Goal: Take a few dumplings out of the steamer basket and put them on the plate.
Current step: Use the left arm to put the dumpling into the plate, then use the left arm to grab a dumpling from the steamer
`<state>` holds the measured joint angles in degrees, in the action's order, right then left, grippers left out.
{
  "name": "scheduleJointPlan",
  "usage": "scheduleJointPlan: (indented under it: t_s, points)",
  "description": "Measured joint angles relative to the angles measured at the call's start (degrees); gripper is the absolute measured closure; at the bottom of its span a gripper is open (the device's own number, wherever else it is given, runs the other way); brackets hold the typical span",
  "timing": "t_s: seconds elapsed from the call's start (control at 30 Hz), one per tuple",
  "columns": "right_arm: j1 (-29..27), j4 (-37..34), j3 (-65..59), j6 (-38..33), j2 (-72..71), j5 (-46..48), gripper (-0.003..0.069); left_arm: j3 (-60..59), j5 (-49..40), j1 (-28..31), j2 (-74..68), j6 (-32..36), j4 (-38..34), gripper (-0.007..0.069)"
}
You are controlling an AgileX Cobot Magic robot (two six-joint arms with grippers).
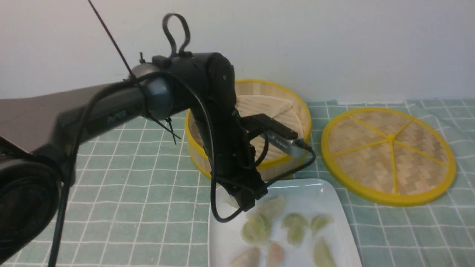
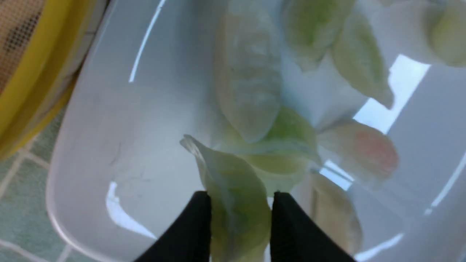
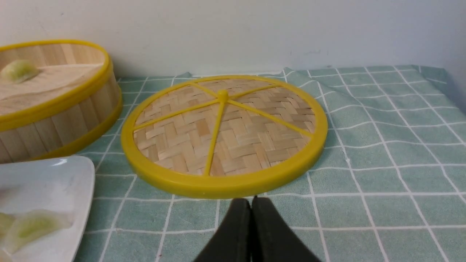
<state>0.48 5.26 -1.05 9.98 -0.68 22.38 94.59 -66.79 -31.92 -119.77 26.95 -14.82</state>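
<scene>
My left gripper (image 2: 240, 198) is shut on a pale green dumpling (image 2: 236, 207) and holds it just above the white plate (image 2: 120, 138). In the front view the left gripper (image 1: 246, 202) hangs over the plate's (image 1: 226, 241) far left part. Several dumplings (image 1: 295, 228) lie on the plate, green ones and a pink-tinged one (image 2: 364, 153). The steamer basket (image 1: 276, 171) stands behind the plate. One green dumpling (image 3: 18, 71) lies in the basket (image 3: 54, 109). My right gripper (image 3: 251, 203) is shut and empty, well above the cloth, near the lid's front rim.
The flat woven lid (image 1: 387, 154) with a yellow rim lies right of the basket; it also shows in the right wrist view (image 3: 224, 131). A green checked cloth (image 1: 141, 185) covers the table. A white wall stands behind.
</scene>
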Motion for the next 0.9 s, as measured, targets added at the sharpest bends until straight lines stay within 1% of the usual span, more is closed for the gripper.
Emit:
scheduleJointPlan:
  t_s: [0.03, 0.1, 0.17, 0.2, 0.3, 0.37, 0.43, 0.47, 0.57, 0.63, 0.67, 0.7, 0.73, 0.8, 0.9]
  points:
    - [0.00, 0.00, 0.00, 0.00, 0.00, 0.00, 0.0673, 0.00, 0.67, -0.40, -0.45, -0.32, 1.24, 0.0437]
    - [0.00, 0.00, 0.00, 0.00, 0.00, 0.00, 0.0673, 0.00, 1.79, -1.12, -1.37, -1.88, 3.13, 0.0396]
    - [0.00, 0.00, 0.00, 0.00, 0.00, 0.00, 0.0673, 0.00, 2.28, -1.28, -1.61, -2.74, 3.50, 0.0360]
    - [0.00, 0.00, 0.00, 0.00, 0.00, 0.00, 0.0673, -0.07, 2.89, -1.46, -1.86, -3.85, 3.74, 0.0288]
    - [0.00, 0.00, 0.00, 0.00, 0.00, 0.00, 0.0673, 0.43, 2.66, -1.53, -1.90, -5.91, 3.78, 0.0155]
    - [0.00, 0.00, 0.00, 0.00, 0.00, 0.00, 0.0673, 2.35, 1.77, -1.53, -1.93, -7.43, 4.03, 0.0101]
    - [0.00, 0.00, 0.00, 0.00, 0.00, 0.00, 0.0673, 5.16, 1.01, -1.53, -1.93, -8.97, 4.58, 0.0091]
    - [0.00, 0.00, 0.00, 0.00, 0.00, 0.00, 0.0673, 7.83, 1.01, -1.53, -1.93, -10.29, 5.22, 0.0105]
    - [0.00, 0.00, 0.00, 0.00, 0.00, 0.00, 0.0673, 13.26, 1.22, -1.21, -1.93, -12.97, 7.00, 0.0191]
    - [0.00, 0.00, 0.00, 0.00, 0.00, 0.00, 0.0673, 18.41, 2.43, -0.10, -1.93, -15.46, 8.34, 0.0370]
    - [0.00, 0.00, 0.00, 0.00, 0.00, 0.00, 0.0673, 20.35, 3.20, 0.68, -1.93, -16.08, 8.67, 0.0477]
    - [0.00, 0.00, 0.00, 0.00, 0.00, 0.00, 0.0673, 20.61, 3.34, 0.95, -1.98, -16.28, 8.68, 0.0491]
    - [0.00, 0.00, 0.00, 0.00, 0.00, 0.00, 0.0673, 22.12, 4.53, 1.96, -2.12, -16.75, 8.91, 0.0566]
    - [0.00, 0.00, 0.00, 0.00, 0.00, 0.00, 0.0673, 23.07, 5.71, 3.12, -2.70, -17.13, 9.15, 0.0609]
    - [0.00, 0.00, 0.00, 0.00, 0.00, 0.00, 0.0673, 23.24, 6.04, 4.49, -4.99, -16.70, 9.73, 0.0624]
